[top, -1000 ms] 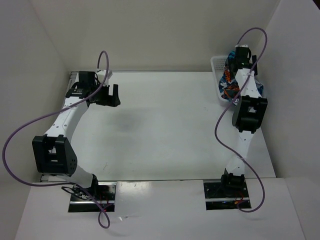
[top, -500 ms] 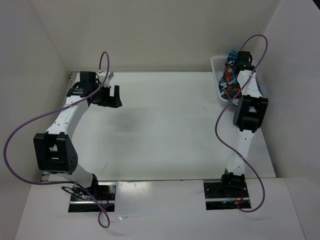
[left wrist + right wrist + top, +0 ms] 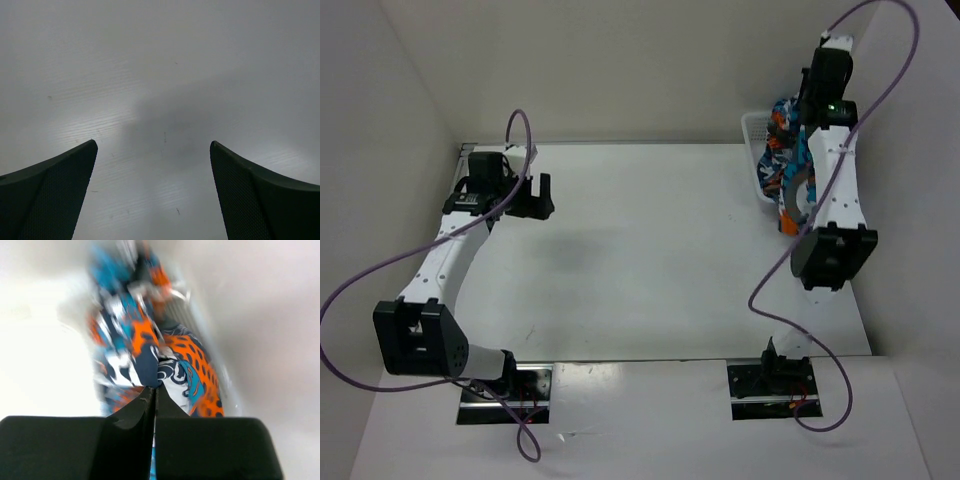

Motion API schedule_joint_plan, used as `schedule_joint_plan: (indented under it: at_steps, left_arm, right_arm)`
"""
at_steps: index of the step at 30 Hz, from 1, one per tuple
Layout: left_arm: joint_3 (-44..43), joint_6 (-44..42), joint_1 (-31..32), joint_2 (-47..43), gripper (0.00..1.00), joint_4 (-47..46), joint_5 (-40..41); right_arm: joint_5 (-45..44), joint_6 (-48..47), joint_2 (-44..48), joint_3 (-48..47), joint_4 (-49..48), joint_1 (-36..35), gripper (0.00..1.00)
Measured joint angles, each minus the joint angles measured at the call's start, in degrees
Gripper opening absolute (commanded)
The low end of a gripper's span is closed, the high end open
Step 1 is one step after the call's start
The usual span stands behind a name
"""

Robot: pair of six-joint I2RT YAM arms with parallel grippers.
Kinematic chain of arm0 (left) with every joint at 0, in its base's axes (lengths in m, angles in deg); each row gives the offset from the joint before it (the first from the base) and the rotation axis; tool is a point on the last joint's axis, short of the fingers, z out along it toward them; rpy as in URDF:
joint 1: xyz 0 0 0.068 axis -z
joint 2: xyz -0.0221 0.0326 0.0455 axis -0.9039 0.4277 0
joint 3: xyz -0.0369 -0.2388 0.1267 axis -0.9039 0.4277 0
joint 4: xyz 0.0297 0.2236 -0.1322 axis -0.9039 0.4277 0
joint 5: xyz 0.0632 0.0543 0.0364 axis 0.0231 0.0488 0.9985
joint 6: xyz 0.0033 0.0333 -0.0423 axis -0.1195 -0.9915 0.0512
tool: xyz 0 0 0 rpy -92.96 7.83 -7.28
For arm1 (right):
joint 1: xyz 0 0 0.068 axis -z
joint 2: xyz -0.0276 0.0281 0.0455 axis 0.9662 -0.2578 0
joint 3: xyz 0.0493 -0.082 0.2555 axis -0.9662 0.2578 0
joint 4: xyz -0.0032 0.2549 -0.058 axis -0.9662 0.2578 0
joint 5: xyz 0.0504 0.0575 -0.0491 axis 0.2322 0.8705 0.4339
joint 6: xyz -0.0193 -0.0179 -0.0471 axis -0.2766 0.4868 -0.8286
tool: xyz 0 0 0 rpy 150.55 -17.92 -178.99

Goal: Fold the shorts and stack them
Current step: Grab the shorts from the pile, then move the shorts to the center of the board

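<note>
A flat white tabletop (image 3: 650, 250) fills the middle of the top view, boxed in by plain white walls (image 3: 650, 60) on the left, the far side and the right. It has a dull sheen and a soft grey shadow left of centre. In the far right corner stands a white plastic mesh basket (image 3: 752, 125), pushed close to the right wall. The soft printed shorts (image 3: 785, 160), busy with blue, orange, white and black, hang in a crumpled bunch over that basket. Their upper fold is pinched in the right gripper (image 3: 155, 388), whose dark fingers are pressed together on the cloth, with the rest trailing down from them towards the basket. The right arm stands tall over that corner. The left gripper (image 3: 153, 145) hovers over bare table at the far left, well apart from the shorts, with its fingers spread wide and nothing between them. In the top view the right arm covers part of the shorts and most of the basket, so it is not clear whether the lower cloth rests inside the basket or hangs free of it. The right wrist view is blurred, so the basket's mesh is only faint, and no drawstring can be made out.
</note>
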Motion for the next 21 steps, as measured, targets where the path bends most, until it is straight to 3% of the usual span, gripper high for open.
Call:
schedule_joint_plan:
  at_steps: [4,9,12,16,18,19,21]
  left_arm:
    - [1.9,0.0,0.0,-4.3,1.00,-3.9,5.1]
    - [2.8,0.0,0.0,-8.1,1.00,-6.9,10.1]
    - [2.8,0.0,-0.2,-9.9,1.00,-7.8,12.4]
    - [2.7,0.0,-2.1,-11.3,1.00,-8.7,13.9]
    - [2.4,0.0,-3.5,-11.4,1.00,-8.8,14.5]
    - [2.2,0.0,-4.1,-11.4,1.00,-8.6,14.6]
    - [1.7,0.0,-4.5,-11.4,1.00,-7.9,14.2]
  right_arm:
    - [-2.0,1.0,14.1,-3.0,-5.0,-9.4,0.00]
    - [-2.1,2.1,16.3,-23.3,-8.9,-27.9,0.00]
    - [-0.9,6.6,15.8,-31.5,-9.0,-30.7,0.00]
    - [2.5,14.2,15.5,-28.9,-8.3,-30.1,0.01]
    - [5.5,16.7,15.2,-24.2,-7.6,-30.8,0.17]
    - [7.6,17.2,14.9,-20.6,-7.9,-31.1,0.47]
    - [12.3,18.0,14.3,-11.5,-7.5,-31.8,0.82]
